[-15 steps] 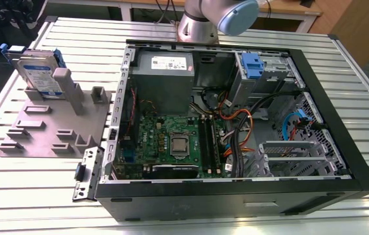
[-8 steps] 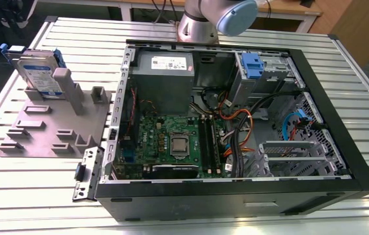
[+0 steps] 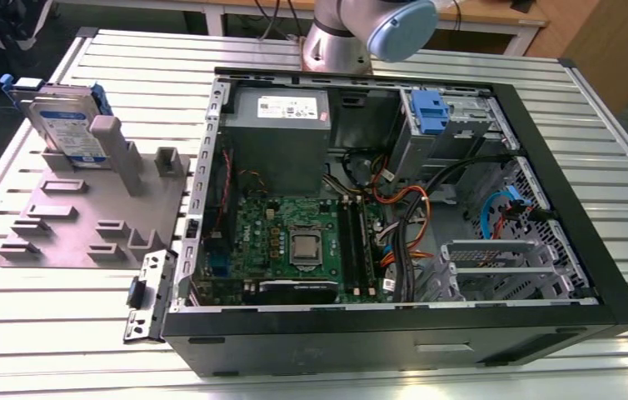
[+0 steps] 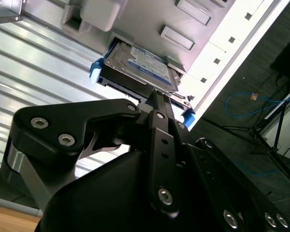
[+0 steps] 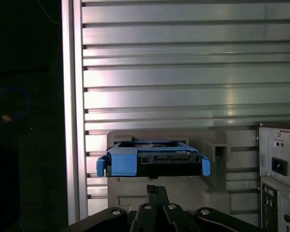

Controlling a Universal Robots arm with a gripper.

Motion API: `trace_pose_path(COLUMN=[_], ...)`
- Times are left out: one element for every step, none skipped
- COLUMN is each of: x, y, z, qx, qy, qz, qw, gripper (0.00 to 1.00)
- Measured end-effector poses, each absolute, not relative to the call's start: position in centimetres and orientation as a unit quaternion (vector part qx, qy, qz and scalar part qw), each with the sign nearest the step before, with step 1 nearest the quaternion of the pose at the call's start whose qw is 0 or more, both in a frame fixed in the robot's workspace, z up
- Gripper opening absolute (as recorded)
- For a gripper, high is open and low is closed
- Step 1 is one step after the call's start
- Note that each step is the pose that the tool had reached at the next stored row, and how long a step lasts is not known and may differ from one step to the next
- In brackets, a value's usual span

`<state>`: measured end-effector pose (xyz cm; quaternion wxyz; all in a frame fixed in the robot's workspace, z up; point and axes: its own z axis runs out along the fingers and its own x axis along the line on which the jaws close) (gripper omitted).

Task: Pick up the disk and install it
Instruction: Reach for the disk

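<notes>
The pincer [image 5: 157, 187] is clenched on nothing, its two thin fingers [image 5: 152, 193] pressed flat together and aimed at the near edge of the disk [image 5: 152, 162]. In the first wrist view a narrow strip of grey stand [image 5: 217, 150] shows between the tips and the disk, so the two look close but apart. In the second wrist view the pincer [image 4: 157, 94] overlaps the disk's [image 4: 142, 65] edge, and there I cannot tell whether they touch. The disk stands on edge in a slot of the stand, label side open, with blue rails on both ends. In the exterior view the disk [image 3: 64, 121] sits at about ten o'clock, at the far corner of the stand [image 3: 81, 217], well apart from the computer case [image 3: 580, 167]. The case lies open at three o'clock, with its grey power box [image 3: 281, 125] at twelve o'clock inside it and a blue latch [image 3: 431, 112] at one o'clock. The slatted table [image 3: 47, 333] is bare past the stand at seven o'clock, and its long edge [image 5: 72, 96] runs close beside the disk, with dark floor beyond. The arm [image 3: 359, 33] rises at twelve o'clock behind the case.
</notes>
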<state>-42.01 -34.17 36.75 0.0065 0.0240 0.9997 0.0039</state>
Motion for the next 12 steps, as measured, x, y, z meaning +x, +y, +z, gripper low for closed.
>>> trace_pose_path(x=[-42.15, -42.28, -42.38, -42.44, -42.50, -42.57, -42.65, -42.74, -42.82, -42.88, -42.95, -43.03], y=[-34.16, -34.16, -34.16, -34.16, -34.16, -34.15, -34.13, -34.12, -34.11, -34.09, -34.08, -34.06], z=[36.66, 36.57, 36.48, 36.40, 36.34, 36.30, 36.26, 36.22, 36.18, 36.13, 36.08, 36.06], qx=[0.024, 0.024, 0.024, 0.024, 0.024, 0.024, 0.024, 0.024, 0.024, 0.024, 0.024, 0.024], qy=[1.000, 1.000, 1.000, 1.000, 1.000, 1.000, 1.000, 1.000, 1.000, 1.000, 1.000, 1.000], qz=[0.004, 0.004, 0.004, 0.004, 0.004, 0.004, 0.004, 0.004, 0.004, 0.004, 0.004, 0.004], qw=[0.006, 0.007, 0.007, 0.007, 0.007, 0.006, 0.006, 0.006, 0.006, 0.007, 0.007, 0.006], gripper=[0.11, 0.11, 0.11, 0.11, 0.11, 0.11, 0.11, 0.11, 0.11, 0.11, 0.11, 0.11])
